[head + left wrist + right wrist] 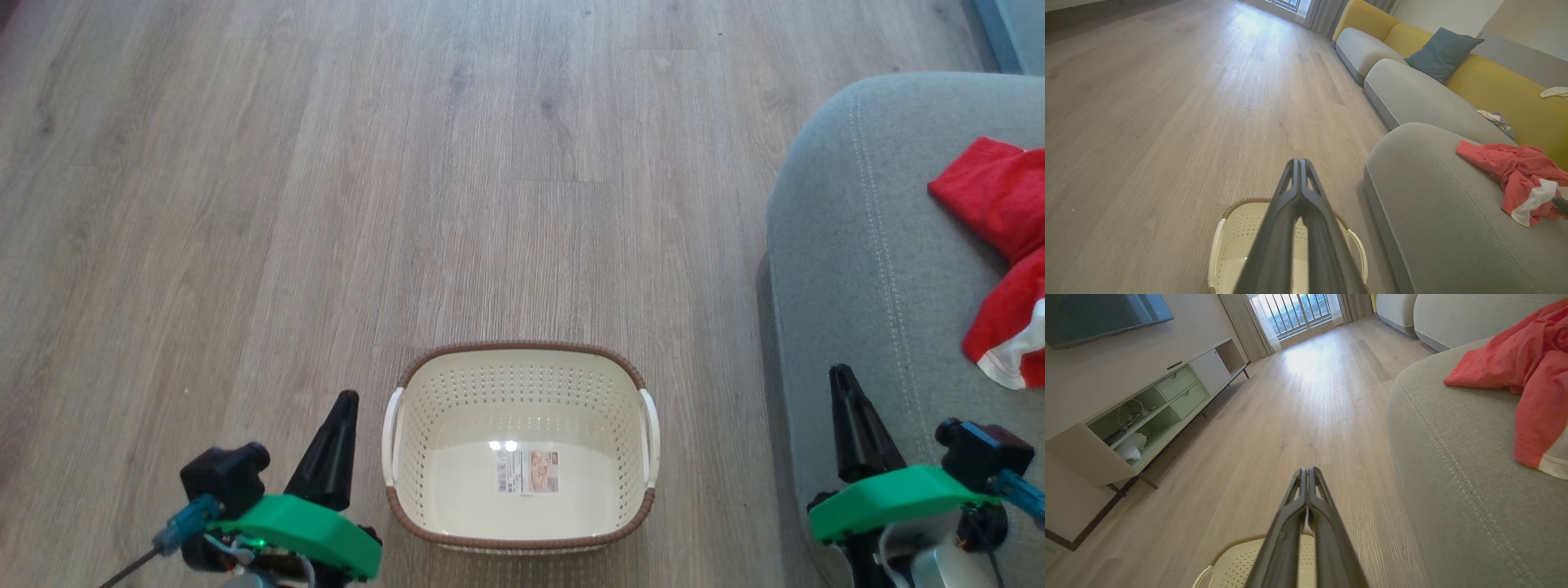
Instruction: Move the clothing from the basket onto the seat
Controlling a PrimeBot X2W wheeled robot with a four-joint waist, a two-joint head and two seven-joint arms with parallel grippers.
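Note:
The cream basket [522, 384] with a brown rim stands on the wood floor; its inside holds just a label. Red clothing [1000, 245] with white trim lies crumpled on the grey seat [865, 269] at the right. My left gripper [347, 398] is shut and holds nothing, just left of the basket. Over the seat's front edge, my right gripper [838, 373] is shut too and holds nothing. The left wrist view has the shut gripper [1299, 162] above the basket [1224, 241], with the clothing [1515, 171] on the seat [1433, 204]. The right wrist view has its shut gripper [1306, 471], the seat [1453, 457] and clothing [1527, 375].
Wood floor [326, 204] stretches ahead and to the left. More grey cushions [1412, 94] with yellow backs and a blue pillow [1439, 53] continue past the seat. A low TV cabinet [1147, 412] stands along the wall across the room.

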